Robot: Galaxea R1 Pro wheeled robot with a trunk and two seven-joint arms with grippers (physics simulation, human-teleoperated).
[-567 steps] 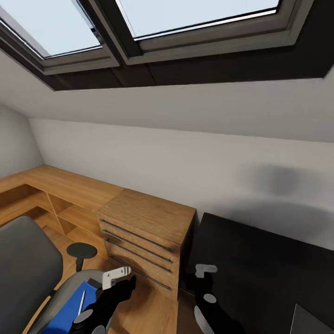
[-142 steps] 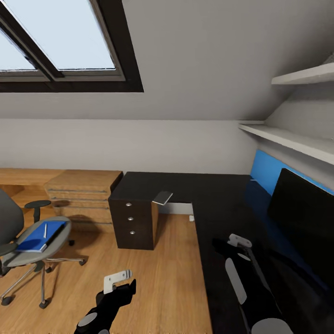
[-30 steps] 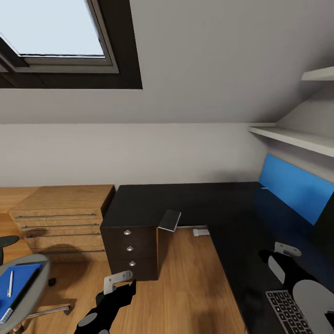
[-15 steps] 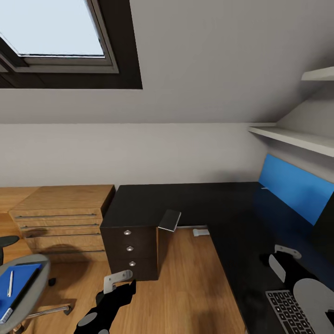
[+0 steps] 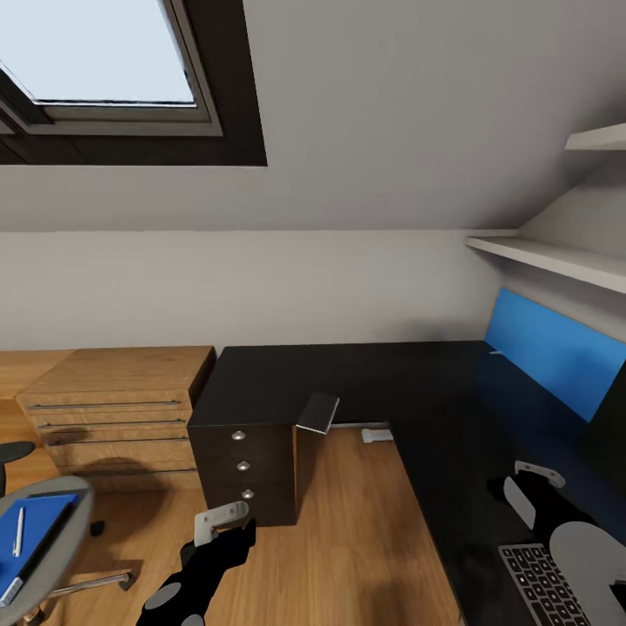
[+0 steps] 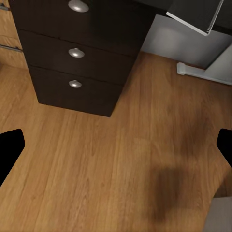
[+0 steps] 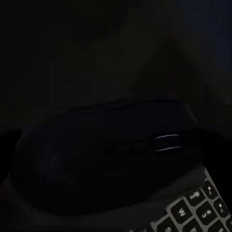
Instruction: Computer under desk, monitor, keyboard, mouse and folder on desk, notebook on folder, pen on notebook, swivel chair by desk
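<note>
The right hand (image 5: 532, 476), grip state indeterminate, hovers over the mouse (image 7: 101, 159) just beside the keyboard (image 5: 541, 581) on the surface (image 5: 365, 374), probably positioning it.

the desk (image 5: 348, 374) runs along the back wall and turns down the right side, with its drawer unit (image 5: 243, 465) under its left end. the wooden cabinet (image 5: 113, 409) stands just left of that unit. the keyboard (image 5: 541, 581) lies on the desk at the near right, the mouse (image 7: 104, 162) just beside it. at far left, the folder (image 5: 30, 535) lies on the swivel chair (image 5: 52, 556), the pen (image 5: 18, 532) on top.
</note>
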